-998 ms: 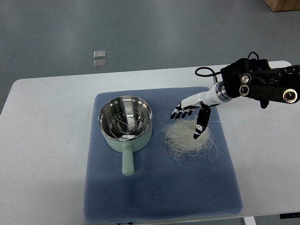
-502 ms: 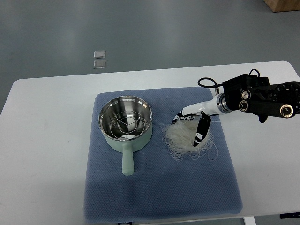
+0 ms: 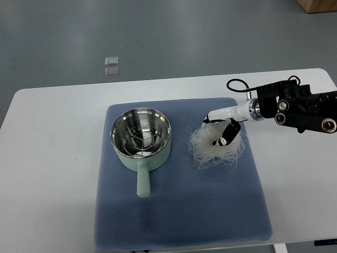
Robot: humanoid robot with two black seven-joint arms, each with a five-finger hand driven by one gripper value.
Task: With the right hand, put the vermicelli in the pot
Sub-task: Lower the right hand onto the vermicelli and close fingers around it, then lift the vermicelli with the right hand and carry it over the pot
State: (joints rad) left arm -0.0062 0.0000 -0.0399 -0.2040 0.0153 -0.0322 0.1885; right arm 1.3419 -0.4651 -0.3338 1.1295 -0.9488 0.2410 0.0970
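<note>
The right hand reaches in from the right edge and sits on top of the vermicelli, its fingers curled down into the pale tangle and closed on the strands. The thumb presses into the near side of the bundle; the other fingertips are buried in the far side and cannot be seen clearly. The vermicelli lies on the blue mat, to the right of the pot and apart from it, with loose strands fanning out towards the mat's right edge. The pot stands upright on the mat, left of centre, its pale green handle pointing towards the near edge. Inside it shows a wire rack (nothing else can be made out in the bowl). A strip of bare mat separates the pot's rim from the nearest strands; nothing stands between them. The mat rests on a white table. Beyond the table's far edge, behind the pot, two small clear squares lie on the grey floor. A black cable loops above the wrist.
</note>
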